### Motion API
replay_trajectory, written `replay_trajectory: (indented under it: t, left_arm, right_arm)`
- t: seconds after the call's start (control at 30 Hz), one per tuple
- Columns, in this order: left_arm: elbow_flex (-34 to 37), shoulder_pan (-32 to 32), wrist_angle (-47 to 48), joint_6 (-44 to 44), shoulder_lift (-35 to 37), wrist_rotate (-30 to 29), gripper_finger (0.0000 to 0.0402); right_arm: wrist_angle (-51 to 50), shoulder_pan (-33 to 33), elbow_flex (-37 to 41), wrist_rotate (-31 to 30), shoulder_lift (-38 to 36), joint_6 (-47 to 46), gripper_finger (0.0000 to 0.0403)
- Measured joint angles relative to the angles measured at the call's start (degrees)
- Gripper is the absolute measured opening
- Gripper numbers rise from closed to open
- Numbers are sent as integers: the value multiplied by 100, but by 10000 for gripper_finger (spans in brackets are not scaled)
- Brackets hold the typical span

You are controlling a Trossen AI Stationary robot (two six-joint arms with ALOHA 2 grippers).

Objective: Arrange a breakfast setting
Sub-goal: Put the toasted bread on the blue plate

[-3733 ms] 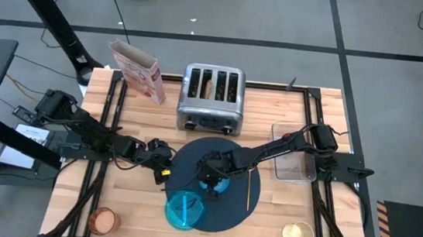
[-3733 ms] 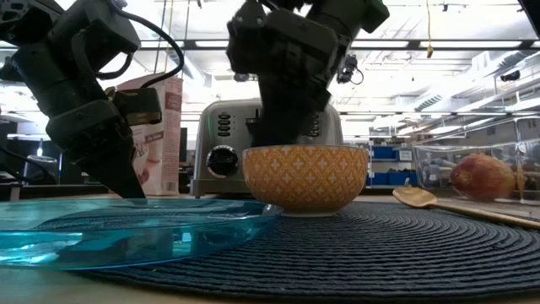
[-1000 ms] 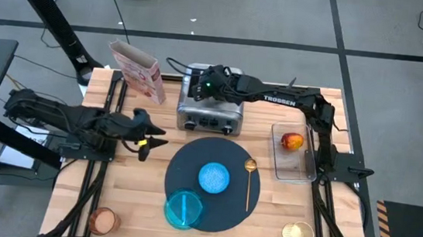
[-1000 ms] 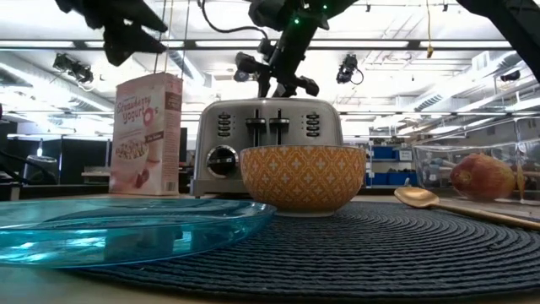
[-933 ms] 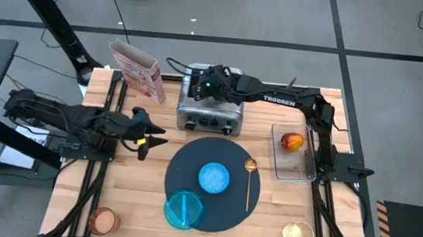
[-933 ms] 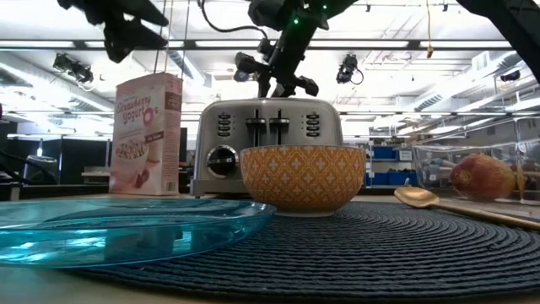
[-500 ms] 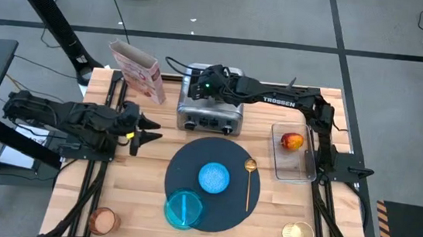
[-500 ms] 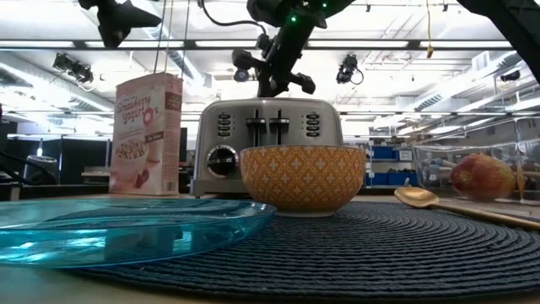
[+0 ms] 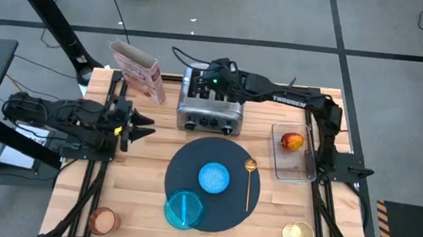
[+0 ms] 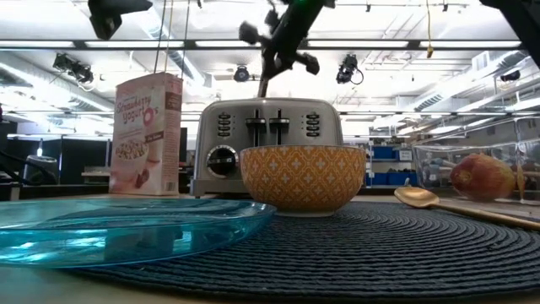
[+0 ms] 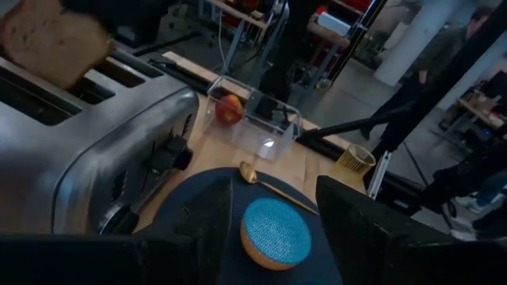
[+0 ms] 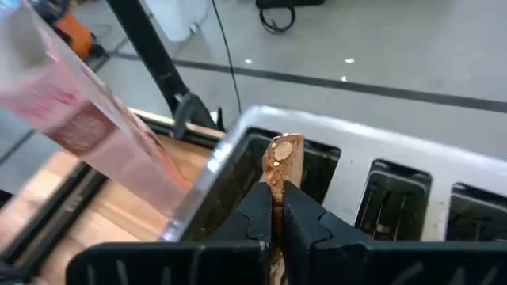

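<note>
A brown toast slice (image 12: 282, 161) stands edge-up over an end slot of the chrome toaster (image 9: 211, 109), with my right gripper (image 12: 277, 212) shut on it at the table's far side. The navy mat (image 9: 228, 201) bears the blue bowl (image 9: 214, 177), the gold spoon (image 9: 249, 181) and part of the teal plate (image 9: 185, 210). A copper cup (image 9: 103, 220) stands near left. The red-orange fruit (image 9: 293, 140) lies in a clear tub. My left gripper (image 9: 147, 125) hangs open over the table's left side, empty. My right gripper pinches the toast slice's two flat faces (image 12: 279, 184) between its two fingers, which slant down from the table's right side. The slice stands upright with its top edge (image 12: 283, 142) above the fingertips. Its lower edge shows above the toaster, clear of the slot.
A pink cereal box (image 9: 138, 69) stands left of the toaster. The clear tub (image 9: 294, 164) sits at the right, and a gold-tinted glass (image 9: 297, 234) at the near right corner. Bare wood lies left of the mat.
My right gripper has shut on the toast slice in the toaster slot and risen, drawing the slice upward out of the slot. My left gripper has drawn back toward the table's left edge and risen, opening.
</note>
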State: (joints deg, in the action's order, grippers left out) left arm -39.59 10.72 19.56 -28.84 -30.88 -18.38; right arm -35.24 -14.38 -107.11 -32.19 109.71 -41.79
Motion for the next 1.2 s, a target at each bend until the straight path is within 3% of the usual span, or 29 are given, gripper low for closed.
replay_trajectory:
  t: [0.27,0.57,0.97,1.2]
  left_arm:
    - [0,0,2,153,258,0,192]
    - [0,0,-1,163,451,0,192]
    - [0,11,84,-162,431,215,192]
    - [0,12,95,-378,427,463,192]
  right_arm:
    - [-18,505,-2,-221,-674,635,14]
    - [8,1646,-9,-259,-1139,1463,14]
    - [76,3416,-9,-172,-1141,2932,14]
    - [648,4124,-9,239,-591,3772,14]
